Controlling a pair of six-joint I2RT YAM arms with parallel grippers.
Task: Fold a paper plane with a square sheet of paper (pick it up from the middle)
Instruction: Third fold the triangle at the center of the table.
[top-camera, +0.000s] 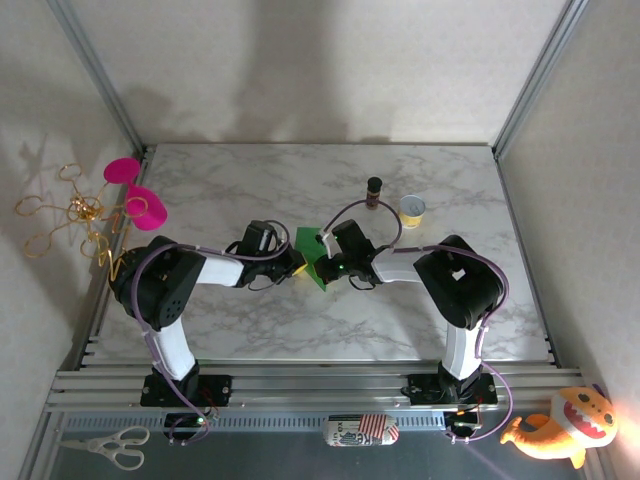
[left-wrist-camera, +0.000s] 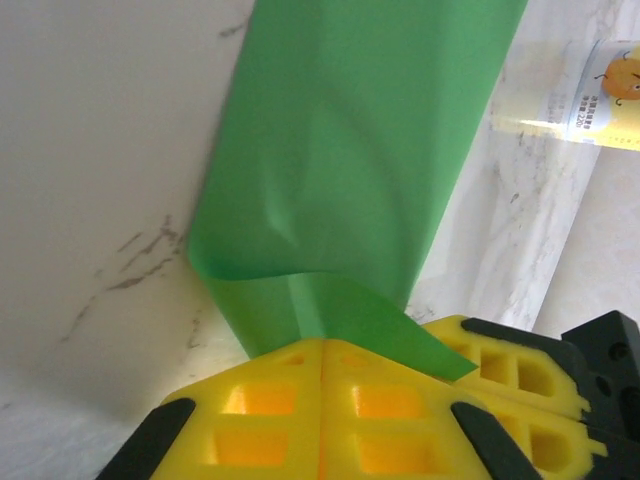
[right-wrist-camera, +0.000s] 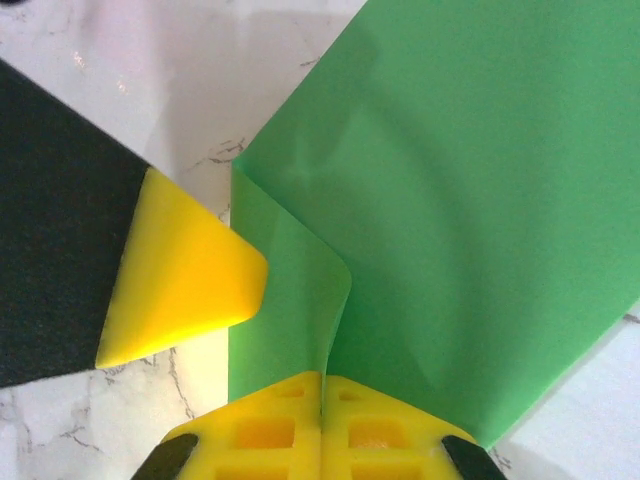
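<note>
The bright green sheet of paper (top-camera: 314, 254) is lifted off the marble table (top-camera: 250, 190) at its centre, partly folded, between both grippers. My left gripper (top-camera: 297, 266) comes in from the left and is shut on the sheet's near edge, where a crease runs into the seam of its yellow fingers (left-wrist-camera: 322, 345). The sheet (left-wrist-camera: 340, 150) rises away from them, curled. My right gripper (top-camera: 330, 262) (right-wrist-camera: 322, 378) is shut on a doubled-over flap of the sheet (right-wrist-camera: 470, 200). The left gripper's yellow fingertip (right-wrist-camera: 185, 275) sits just beside that flap.
A small yellow-white can (top-camera: 412, 209) (left-wrist-camera: 610, 95) and a dark little bottle (top-camera: 374, 191) stand behind the paper, right of centre. Pink cups (top-camera: 135, 195) and gold wire (top-camera: 70, 215) lie off the table's left edge. Scissors (top-camera: 110, 447) and a plush toy (top-camera: 560, 425) lie below the front rail.
</note>
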